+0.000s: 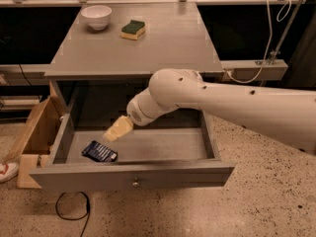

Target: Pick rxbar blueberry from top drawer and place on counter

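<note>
The top drawer (133, 177) is pulled open, its knob facing me. The rxbar blueberry (99, 151), a dark navy bar with white marks, lies flat on the drawer floor at the front left. My gripper (114, 131), with cream-coloured fingers, reaches down into the drawer from the right on a white arm. It hangs just above and to the right of the bar, apart from it. The counter (158, 46) is the grey cabinet top above the drawer.
A white bowl (96, 17) and a green-and-yellow sponge (133, 29) sit at the back left of the counter. A cardboard box (37, 132) stands on the floor left of the cabinet. A black cable (71, 211) lies on the floor below the drawer.
</note>
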Controlling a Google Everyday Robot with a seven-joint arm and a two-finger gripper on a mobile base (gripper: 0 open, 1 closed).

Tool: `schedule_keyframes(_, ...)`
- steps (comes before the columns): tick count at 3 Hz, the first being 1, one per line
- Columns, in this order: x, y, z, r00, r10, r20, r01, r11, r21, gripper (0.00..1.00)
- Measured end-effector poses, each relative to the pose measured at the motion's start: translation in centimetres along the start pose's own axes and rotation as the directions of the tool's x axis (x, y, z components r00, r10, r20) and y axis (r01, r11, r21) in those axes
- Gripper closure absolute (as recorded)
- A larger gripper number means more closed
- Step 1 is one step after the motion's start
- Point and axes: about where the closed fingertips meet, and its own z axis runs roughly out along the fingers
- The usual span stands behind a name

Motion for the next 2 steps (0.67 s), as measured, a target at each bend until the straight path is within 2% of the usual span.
schedule_keyframes(1,-2.64,0.9,5.53,0.996,0.019,0.09,-0.018,0.9998,-0.006,0.0)
schedule_keyframes(2,-2.75,0.96,5.62,0.996,0.013,0.094,-0.012,0.9999,-0.006,0.0)
